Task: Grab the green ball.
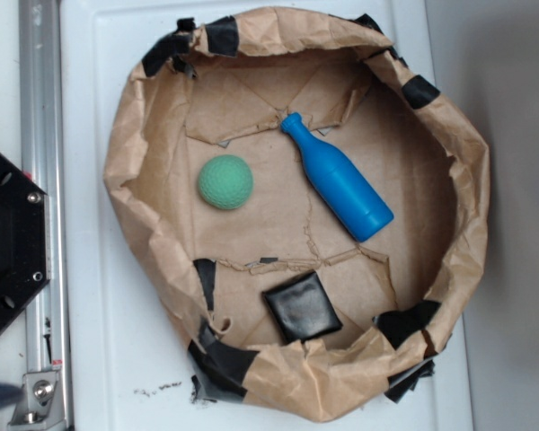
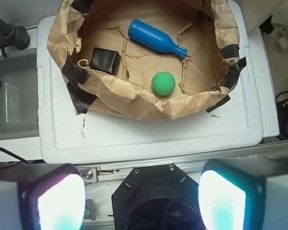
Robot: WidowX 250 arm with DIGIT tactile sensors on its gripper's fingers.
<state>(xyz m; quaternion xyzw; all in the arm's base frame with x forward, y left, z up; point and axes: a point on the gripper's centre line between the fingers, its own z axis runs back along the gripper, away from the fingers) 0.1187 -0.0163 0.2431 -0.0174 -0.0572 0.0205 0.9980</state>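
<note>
Inside the paper nest [image 1: 126,162] lie the green ball [image 1: 225,182], blue bottle [image 1: 340,180] and black pad [image 1: 301,306]; jaws parted, empty.

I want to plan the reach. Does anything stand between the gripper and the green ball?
No, the open gripper is higher than the near paper wall of the brown basin, and the green ball is in plain view. Inside, the ball lies alone, apart from the blue bottle and the black pad.

Green ball [image 1: 225,182]: matt, dimpled. Bottle [image 1: 340,180]: smooth blue plastic, slight sheen. Bin wall [image 1: 135,144]: crumpled brown paper w/ black tape. Black pad [image 1: 302,307]: glossy. Tray [image 2: 149,136]: smooth white plastic.
</note>
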